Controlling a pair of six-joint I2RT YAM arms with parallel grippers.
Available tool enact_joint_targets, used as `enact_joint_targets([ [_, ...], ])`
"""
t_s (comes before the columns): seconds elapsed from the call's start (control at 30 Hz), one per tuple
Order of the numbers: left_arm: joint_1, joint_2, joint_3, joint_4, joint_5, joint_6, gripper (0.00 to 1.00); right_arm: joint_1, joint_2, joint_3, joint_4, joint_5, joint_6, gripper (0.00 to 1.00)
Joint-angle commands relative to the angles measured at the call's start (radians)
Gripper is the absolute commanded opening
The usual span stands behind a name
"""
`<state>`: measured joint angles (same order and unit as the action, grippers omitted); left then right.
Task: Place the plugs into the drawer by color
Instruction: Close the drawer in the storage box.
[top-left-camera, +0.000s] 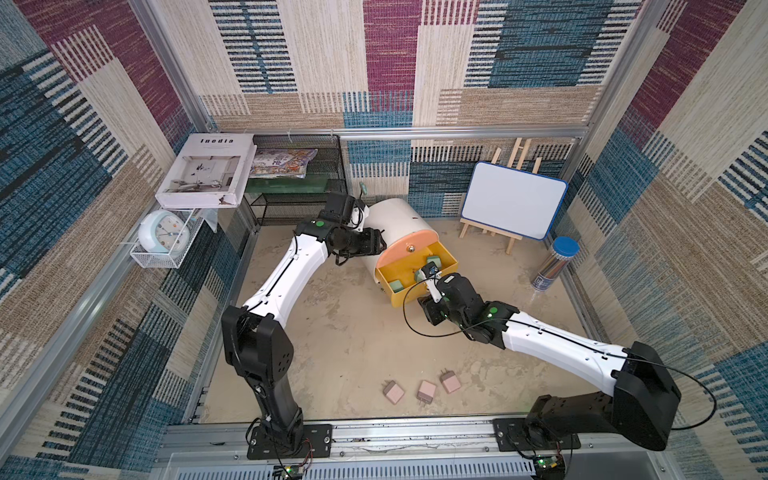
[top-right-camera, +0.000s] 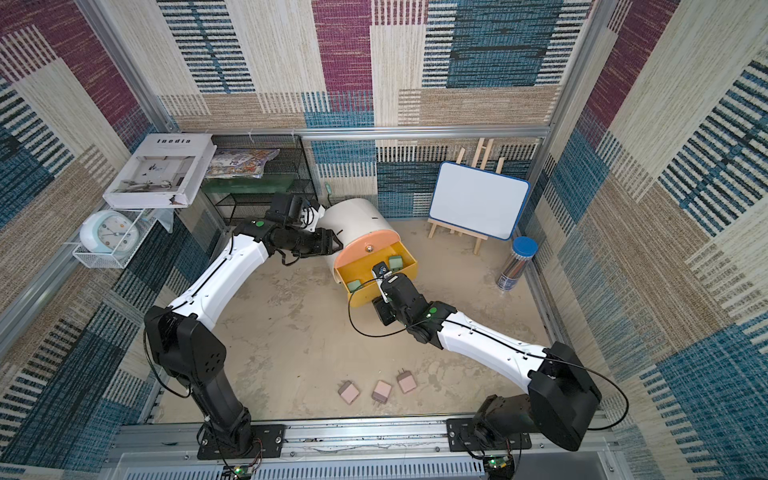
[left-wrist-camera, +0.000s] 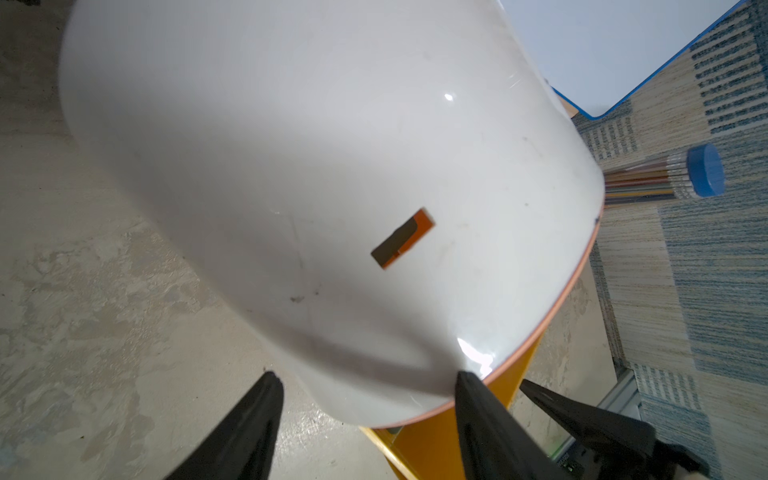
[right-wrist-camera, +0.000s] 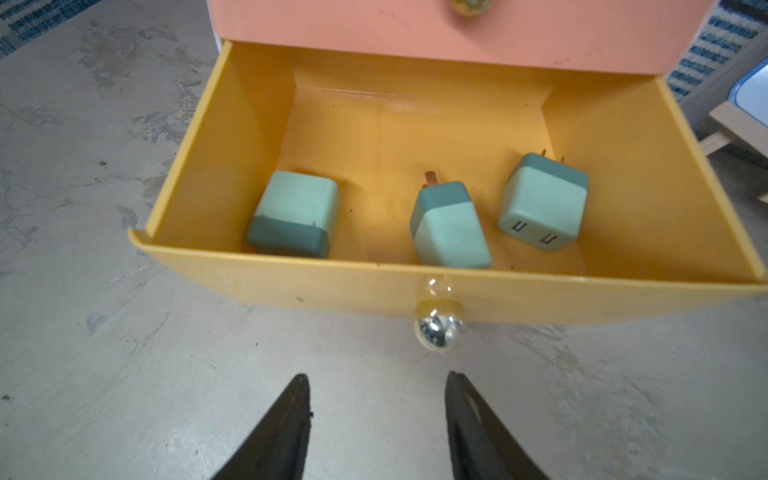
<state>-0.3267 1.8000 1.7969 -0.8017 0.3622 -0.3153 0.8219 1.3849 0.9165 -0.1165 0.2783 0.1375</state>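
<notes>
The drawer cabinet (top-left-camera: 397, 222) is a white barrel with a shut peach front (top-left-camera: 409, 249). Its yellow drawer (right-wrist-camera: 415, 286) is pulled out. Three mint green plugs (right-wrist-camera: 295, 212) (right-wrist-camera: 449, 226) (right-wrist-camera: 542, 203) lie inside it. Three dusty pink plugs (top-left-camera: 393, 392) (top-left-camera: 427, 390) (top-left-camera: 450, 382) lie on the floor near the front edge. My right gripper (right-wrist-camera: 376, 376) is open and empty, just in front of the yellow drawer's metal knob (right-wrist-camera: 438, 328). My left gripper (left-wrist-camera: 365, 380) is open against the cabinet's white side (left-wrist-camera: 332, 187), one fingertip (left-wrist-camera: 465, 386) at the peach rim.
A black wire-mesh shelf (top-left-camera: 299, 183) holding a picture book stands at the back left, beside a white box (top-left-camera: 208, 170) and a clock (top-left-camera: 164, 237) in a white basket. A whiteboard on an easel (top-left-camera: 513, 199) and a blue-capped pencil tube (top-left-camera: 555, 266) stand at the back right.
</notes>
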Motion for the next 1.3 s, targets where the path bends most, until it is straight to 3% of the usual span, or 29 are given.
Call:
enact_joint_targets([
  [0.0, 0.000, 0.002, -0.005, 0.018, -0.003, 0.001, 0.70, 0.000, 0.050, 0.023, 0.083, 0.024, -0.004, 0.55],
  [0.57, 0.000, -0.005, -0.006, 0.020, -0.007, 0.005, 0.70, -0.002, 0.154, 0.106, 0.184, 0.056, -0.019, 0.55],
  [0.7, 0.002, -0.019, 0.015, 0.013, -0.053, 0.016, 0.70, -0.001, 0.164, 0.106, 0.216, 0.062, -0.013, 0.55],
  [1.0, 0.056, 0.014, 0.202, -0.020, -0.072, 0.002, 0.72, -0.003, 0.177, 0.085, 0.248, 0.046, -0.016, 0.55],
  [1.27, 0.086, 0.203, 0.486, -0.105, -0.045, 0.011, 0.73, -0.010, 0.177, 0.079, 0.263, 0.027, -0.026, 0.55],
])
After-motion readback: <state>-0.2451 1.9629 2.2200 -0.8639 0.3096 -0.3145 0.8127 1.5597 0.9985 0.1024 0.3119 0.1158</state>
